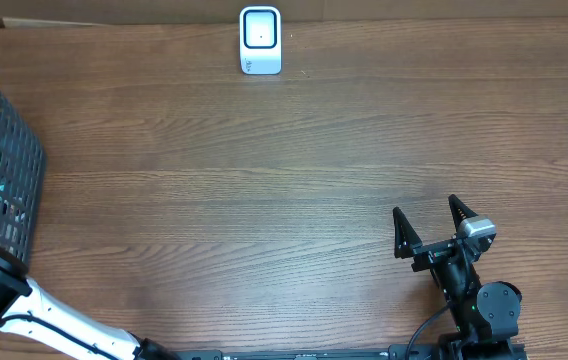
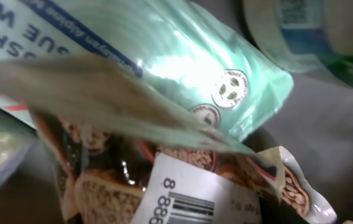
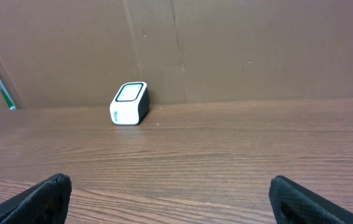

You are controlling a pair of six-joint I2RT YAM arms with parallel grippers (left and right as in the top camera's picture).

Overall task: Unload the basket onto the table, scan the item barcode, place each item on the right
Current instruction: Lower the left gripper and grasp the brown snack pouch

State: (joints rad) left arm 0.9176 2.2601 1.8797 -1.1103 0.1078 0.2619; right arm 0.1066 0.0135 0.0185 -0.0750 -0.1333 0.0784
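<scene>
Left arm (image 1: 64, 322) is bent over into the black wire-mesh basket (image 1: 9, 170). The left pincer is out of sight, so can't tell how open it is. Its camera's right on a brown snack packet (image 2: 102, 193) with a white barcode label (image 2: 192, 202), under a mint-green plastic pouch (image 2: 183, 68). The right pincer (image 1: 425, 206) hovers wide open, empty, well above the wooden counter (image 1: 264, 180).
</scene>
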